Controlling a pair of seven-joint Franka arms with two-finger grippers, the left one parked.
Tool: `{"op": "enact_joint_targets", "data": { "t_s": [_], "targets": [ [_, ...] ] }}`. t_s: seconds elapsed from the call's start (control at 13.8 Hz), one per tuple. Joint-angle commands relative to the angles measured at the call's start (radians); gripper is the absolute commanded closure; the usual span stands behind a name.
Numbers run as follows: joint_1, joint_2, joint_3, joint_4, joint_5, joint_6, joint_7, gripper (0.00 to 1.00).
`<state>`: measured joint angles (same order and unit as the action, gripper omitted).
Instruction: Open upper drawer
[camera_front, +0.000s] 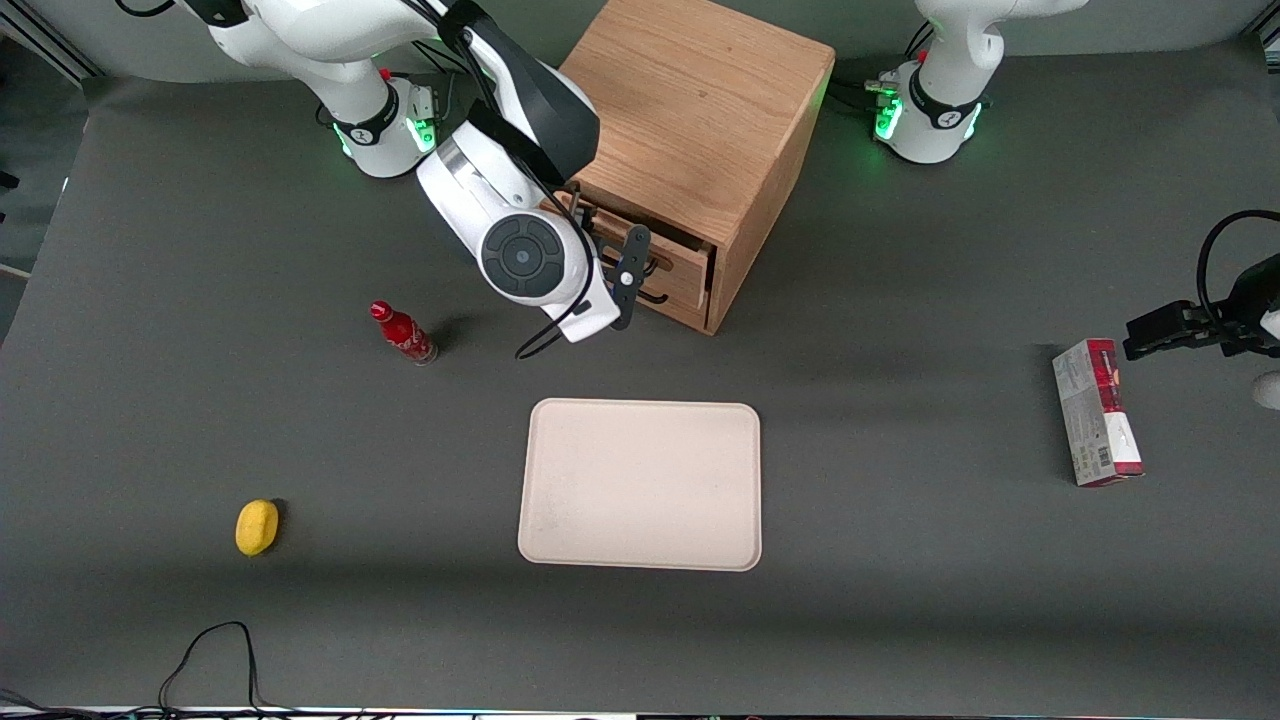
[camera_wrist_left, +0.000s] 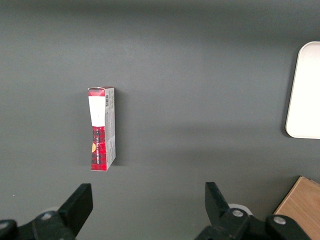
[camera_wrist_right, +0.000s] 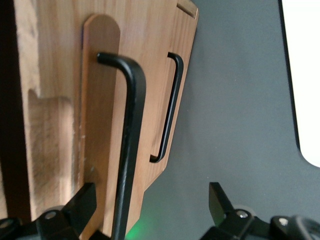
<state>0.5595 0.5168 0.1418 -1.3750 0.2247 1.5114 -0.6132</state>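
The boxy oak cabinet (camera_front: 700, 120) stands at the back middle of the table. Its upper drawer (camera_front: 672, 258) stands a little way out of the cabinet front. In the right wrist view the upper drawer's front (camera_wrist_right: 100, 100) carries a thin black bar handle (camera_wrist_right: 129, 145). The lower drawer (camera_wrist_right: 175, 60) with its own black handle (camera_wrist_right: 171, 110) sits flush beneath it. My right gripper (camera_front: 620, 270) is right in front of the upper drawer and is open. The handle passes between its spread fingers (camera_wrist_right: 82, 204), close to one of them, and neither touches it.
A cream tray (camera_front: 640, 485) lies nearer the front camera than the cabinet. A small red bottle (camera_front: 403, 333) stands beside the working arm. A yellow lemon (camera_front: 257, 527) lies toward the working arm's end. A red and white box (camera_front: 1097, 412) lies toward the parked arm's end.
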Motion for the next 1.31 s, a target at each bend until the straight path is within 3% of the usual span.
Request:
{"op": "enact_joint_targets", "data": {
  "t_s": [0.0,1.23],
  "targets": [
    [0.022,0.022,-0.008,0.011,0.018,0.023,0.018,0.00],
    [-0.007,0.031,-0.019,-0.007,-0.030,0.110,0.001,0.00]
  ]
}}
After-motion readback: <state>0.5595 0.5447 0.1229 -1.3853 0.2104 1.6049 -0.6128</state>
